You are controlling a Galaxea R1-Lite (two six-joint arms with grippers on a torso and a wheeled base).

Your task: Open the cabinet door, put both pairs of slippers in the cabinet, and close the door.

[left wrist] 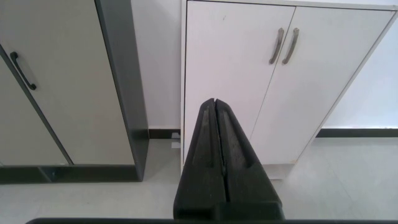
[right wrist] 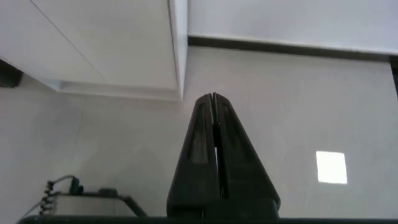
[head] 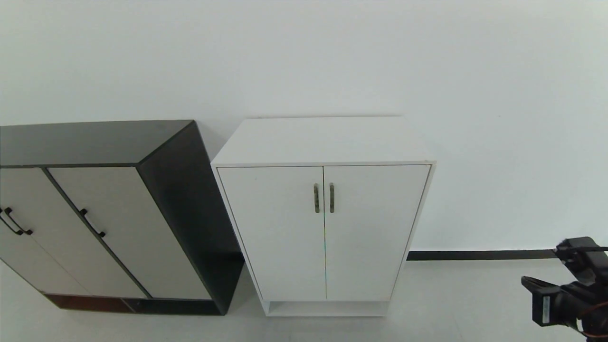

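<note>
A white two-door cabinet (head: 324, 228) stands against the wall with both doors closed and two vertical grey handles (head: 324, 197) at the centre seam. The same cabinet (left wrist: 273, 74) fills the far part of the left wrist view, its handles (left wrist: 284, 45) side by side. My left gripper (left wrist: 214, 102) is shut with nothing in it, held low in front of the cabinet and well short of it. My right gripper (right wrist: 214, 98) is shut and empty, over the floor near the cabinet's lower corner (right wrist: 177, 87). The right arm (head: 570, 289) sits low at the right.
A dark-framed cabinet (head: 109, 209) with beige doors and black handles stands close to the left of the white one. A black baseboard strip (head: 479, 255) runs along the wall at the right. Pale floor (head: 475, 304) lies open to the right of the cabinet.
</note>
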